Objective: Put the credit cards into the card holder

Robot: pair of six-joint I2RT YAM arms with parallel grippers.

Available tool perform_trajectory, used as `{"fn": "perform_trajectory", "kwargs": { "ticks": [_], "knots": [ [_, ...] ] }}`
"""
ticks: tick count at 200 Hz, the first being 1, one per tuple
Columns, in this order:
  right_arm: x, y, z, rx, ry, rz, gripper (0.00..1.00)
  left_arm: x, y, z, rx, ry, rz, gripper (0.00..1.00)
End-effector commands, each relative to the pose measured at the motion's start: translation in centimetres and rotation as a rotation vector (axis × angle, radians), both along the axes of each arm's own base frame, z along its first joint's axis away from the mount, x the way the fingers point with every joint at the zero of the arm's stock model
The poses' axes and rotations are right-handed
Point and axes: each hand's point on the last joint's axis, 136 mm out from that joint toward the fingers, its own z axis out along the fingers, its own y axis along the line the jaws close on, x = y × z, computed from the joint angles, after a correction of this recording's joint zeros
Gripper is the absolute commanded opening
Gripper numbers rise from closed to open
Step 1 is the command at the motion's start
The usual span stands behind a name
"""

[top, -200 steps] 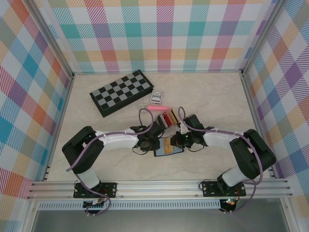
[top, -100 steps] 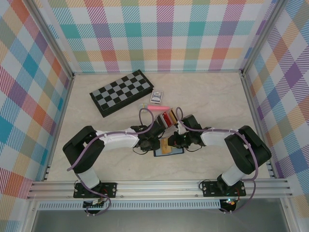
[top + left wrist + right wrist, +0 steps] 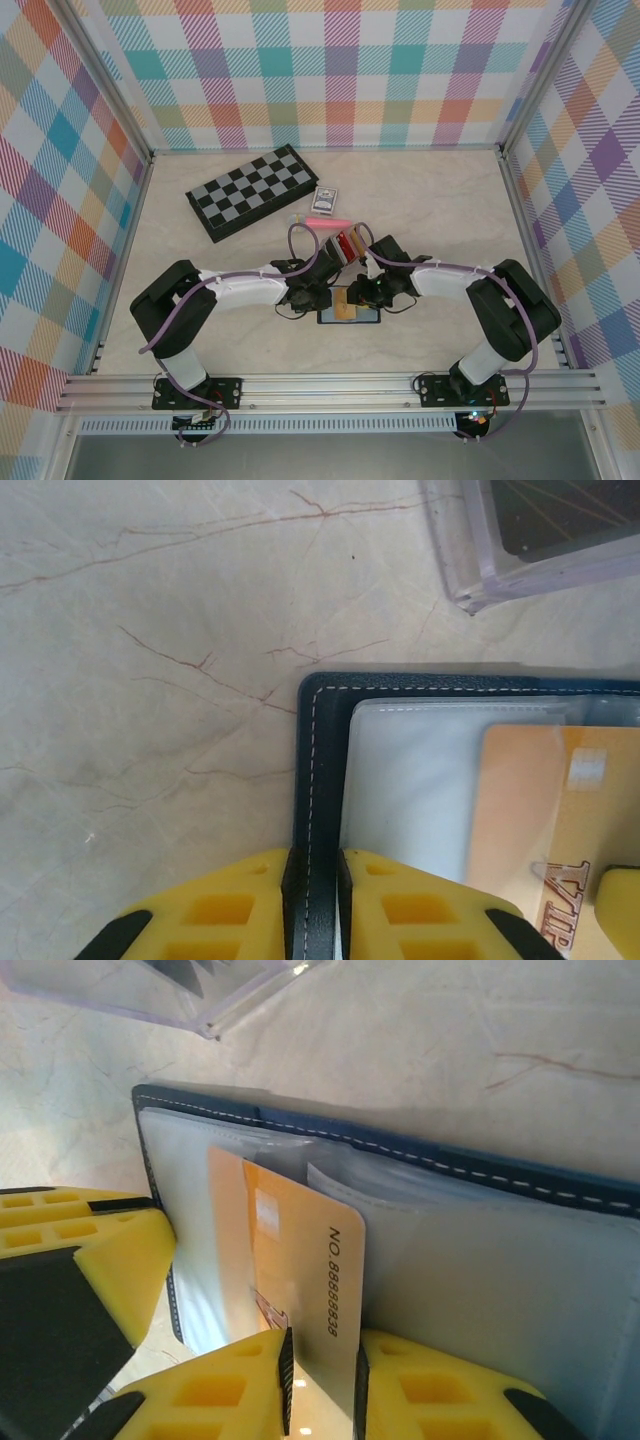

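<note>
The card holder [image 3: 450,1165] lies open and flat on the worktop [image 3: 150,730], near the front and between the two arms. Its navy stitched border frames pale, clear inner pockets. An orange card [image 3: 300,1250] stands partly inside one pocket. The pocket film hides its far end, and its print shows a large VIP and a number line along one edge.

The left tool [image 3: 313,900] is clamped on the holder's near-left border, with the navy edge pinched tight between its yellow fingers. The right tool [image 3: 320,1385] has a finger on either side of the orange card's free end. Whether the pads actually press the card cannot be told. From above, both tools and their cables cover only part of the holder, so pale pockets, a navy strip and a patch of orange show.

Just beyond the holder sits a clear plastic box [image 3: 540,540], cropped in both wrist views. Its contents are too small to sort out from above. Farther back lie a slim pink object [image 3: 328,223] that is hard to identify, a small blue pack [image 3: 325,200] and a chessboard [image 3: 251,192].
</note>
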Motion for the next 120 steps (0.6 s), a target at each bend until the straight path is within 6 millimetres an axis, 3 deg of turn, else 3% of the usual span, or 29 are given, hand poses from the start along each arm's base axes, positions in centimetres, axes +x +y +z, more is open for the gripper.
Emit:
{"fn": "perform_trajectory", "kwargs": {
  "ticks": [1, 20, 44, 120],
  "knots": [
    [-1.1, -1.2, -0.9, -0.074, 0.04, 0.016, 0.24, -0.9, 1.3, -1.9, 0.06, 0.056, 0.002, 0.17],
    [-1.0, -1.0, -0.7, -0.067, 0.043, 0.019, 0.22, -0.9, 1.2, -2.0, 0.054, 0.058, 0.003, 0.16],
    [-1.2, 0.3, 0.2, -0.001, 0.048, 0.036, 0.11, -0.9, 1.0, -2.0, 0.049, 0.061, 0.0, 0.14],
    [-1.1, 3.5, 0.4, 0.067, 0.068, 0.039, 0.12, -0.8, 0.6, -1.5, 0.026, 0.051, 0.0, 0.17]
  ]
}}
